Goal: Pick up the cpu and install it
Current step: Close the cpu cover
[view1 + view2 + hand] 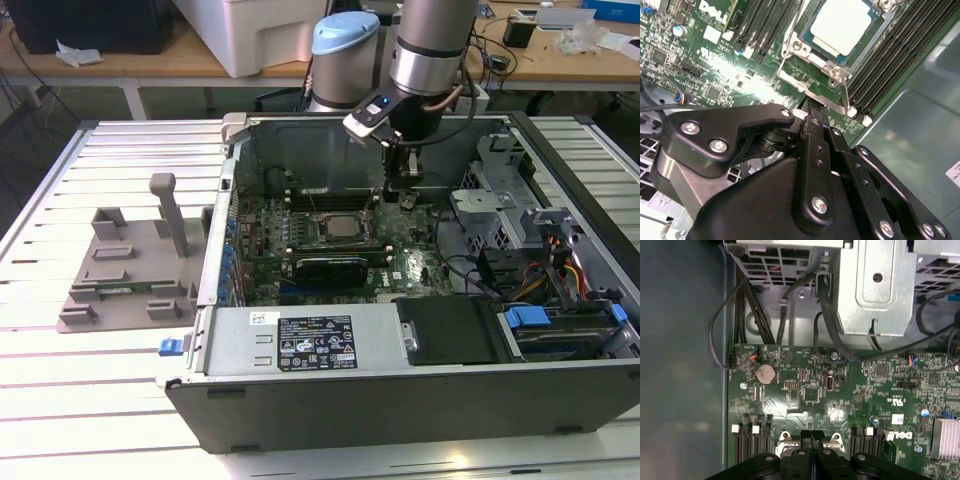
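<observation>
On the exterior view's left I see 1 grey plastic tray (120, 265) on the slatted table (60, 400), with 1 tall post standing up from it. Just right of the tray lies 1 open computer case (400, 410). Inside it, 1 green motherboard (265, 235) lies flat, and 1 labelled power supply (300, 340) sits along the near wall.

The cpu (346, 226) sits in the socket near the middle of that board, silver top up. In the second wrist view the cpu (842, 25) lies inside the socket's metal frame (832, 74).

1 arm (430, 50) comes down from above into the case, roughly upright. Its gripper (405, 195) hangs over the board just right of the socket, apart from the cpu. In the first wrist view the gripper (811, 434) has its 2 fingers pressed together with nothing between them. That view also shows 1 round coin battery (765, 373) on the board.

Further right in the case sits 1 metal drive cage (490, 195).
</observation>
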Available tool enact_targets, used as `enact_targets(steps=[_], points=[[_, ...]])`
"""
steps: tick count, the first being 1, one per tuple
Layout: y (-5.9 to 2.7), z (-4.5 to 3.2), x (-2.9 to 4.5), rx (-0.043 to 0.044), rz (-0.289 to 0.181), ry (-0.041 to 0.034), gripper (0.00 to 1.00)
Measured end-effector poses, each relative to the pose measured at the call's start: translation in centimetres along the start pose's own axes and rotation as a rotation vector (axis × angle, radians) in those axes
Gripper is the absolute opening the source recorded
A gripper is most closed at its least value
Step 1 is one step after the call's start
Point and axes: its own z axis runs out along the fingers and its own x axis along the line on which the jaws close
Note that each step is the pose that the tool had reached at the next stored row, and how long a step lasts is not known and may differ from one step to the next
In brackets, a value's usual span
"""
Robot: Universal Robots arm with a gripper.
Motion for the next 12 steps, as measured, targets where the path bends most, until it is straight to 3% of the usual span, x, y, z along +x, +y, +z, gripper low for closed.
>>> enact_targets(steps=[12], points=[[-1.54,0.10,0.05,0.0000,0.000,0.0000,0.11]])
